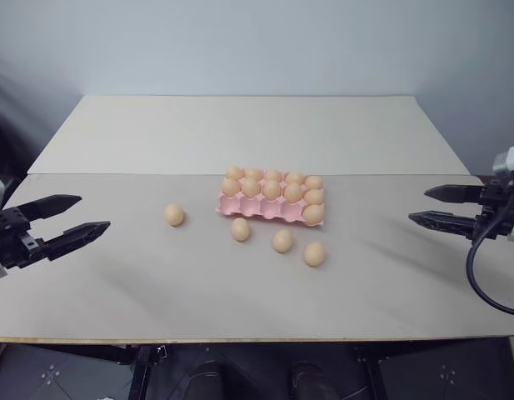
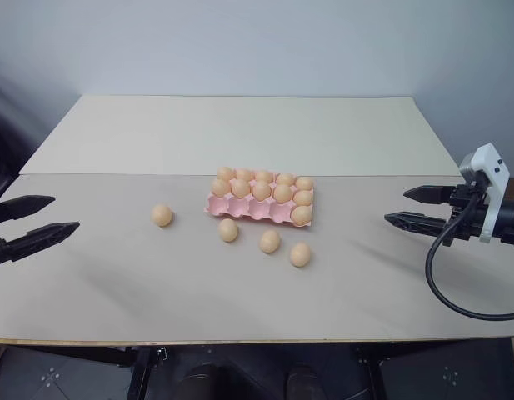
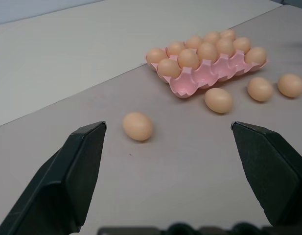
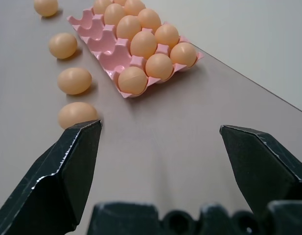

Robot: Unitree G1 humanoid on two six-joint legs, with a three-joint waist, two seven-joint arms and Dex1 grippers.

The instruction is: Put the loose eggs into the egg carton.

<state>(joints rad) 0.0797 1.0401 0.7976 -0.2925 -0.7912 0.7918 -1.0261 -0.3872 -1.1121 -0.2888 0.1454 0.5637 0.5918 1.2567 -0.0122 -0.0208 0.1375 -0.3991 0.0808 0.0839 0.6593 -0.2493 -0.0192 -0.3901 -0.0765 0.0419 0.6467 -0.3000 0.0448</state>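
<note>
The pink egg carton [image 1: 258, 209] lies at the table's middle, with eggs in its two far rows and one at the right end of its near row. Several loose eggs lie on the table: one [image 1: 174, 215] left of the carton and three [image 1: 282, 241] in a slanting line before its near edge. My left gripper [image 1: 94, 212] hovers open at the far left, pointing at the lone egg [image 3: 138, 126]. My right gripper [image 1: 417, 206] hovers open at the far right, pointing toward the carton [image 4: 99, 41]. Both hold nothing.
The table [image 1: 240, 133] is made of two beige boards with a seam running just behind the carton. Its front edge [image 1: 240, 339] is well in front of the eggs. A black cable [image 1: 481, 283] hangs from my right wrist.
</note>
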